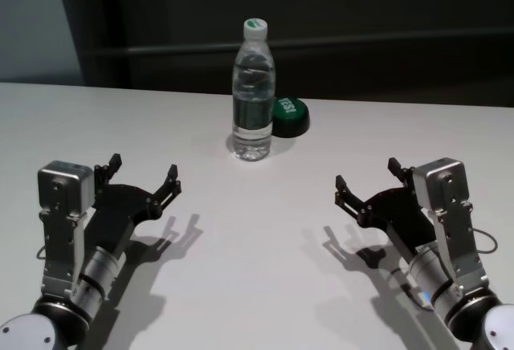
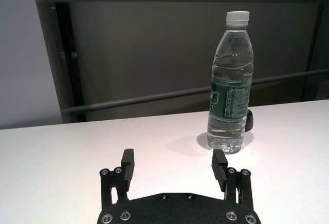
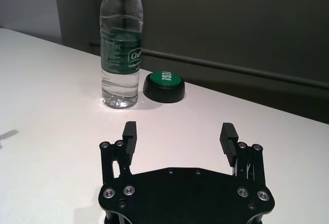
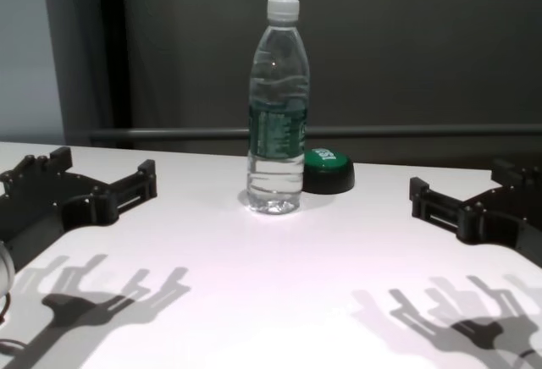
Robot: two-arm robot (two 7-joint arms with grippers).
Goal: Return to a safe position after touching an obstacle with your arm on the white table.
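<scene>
The water bottle point(image 1: 253, 89) stands upright mid-table on the white table point(image 1: 257, 238), with a green button point(image 1: 289, 117) behind it. The left gripper point(image 1: 143, 173) and right gripper point(image 1: 365, 180) hover well apart from it, fingers spread and empty, seemingly a safe retreat

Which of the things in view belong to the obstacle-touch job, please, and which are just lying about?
Belonging to the job:
- water bottle, the upright obstacle
- white table it stands on
- left claw and right claw, both open, apart from the bottle

Just lying about:
- green-topped button, just behind the bottle on its right
</scene>
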